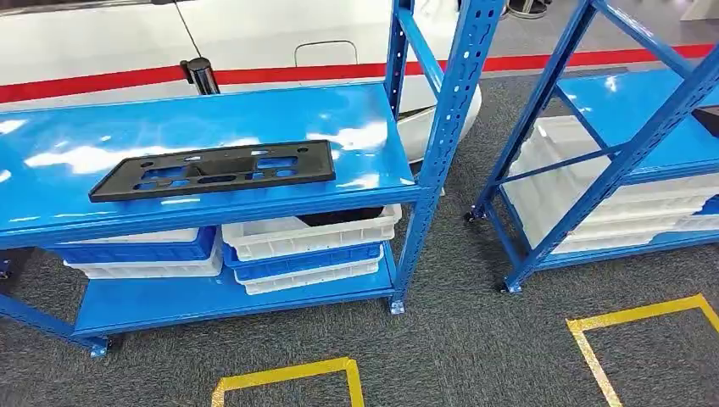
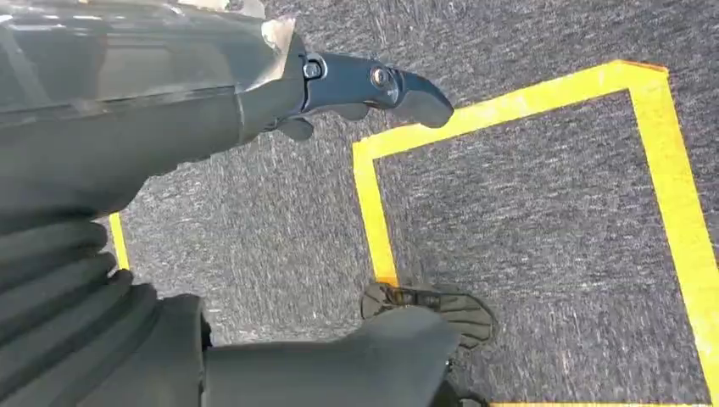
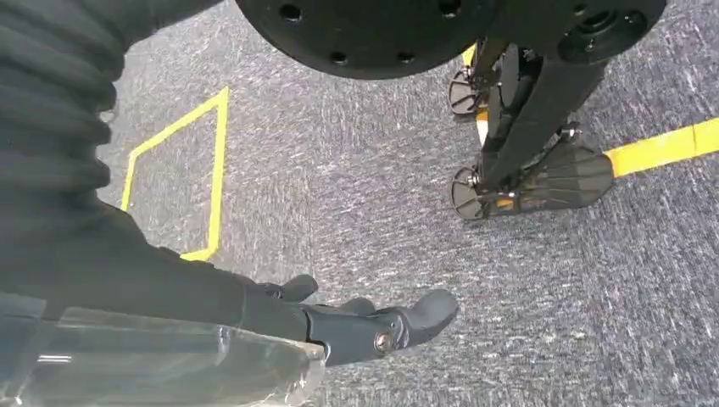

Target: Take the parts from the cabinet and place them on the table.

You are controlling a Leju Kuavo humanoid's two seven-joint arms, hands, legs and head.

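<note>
Left hand (image 2: 365,89), hanging over carpet, holds nothing, fingers loosely extended. Black part (image 1: 214,169) lies flat at ten o'clock on the blue shelf (image 1: 76,136): awaiting pickup or already delivered. Right hand (image 3: 373,326) likewise empty, unclenched.

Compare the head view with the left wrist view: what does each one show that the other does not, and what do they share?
Head view alone: a flat black plastic plate with cut-outs lying on the glossy blue metal shelf, with white and blue plastic bins stacked underneath. Left wrist view alone: the left hand, hanging over the floor and holding nothing. Both: grey carpet marked with yellow tape squares.
</note>
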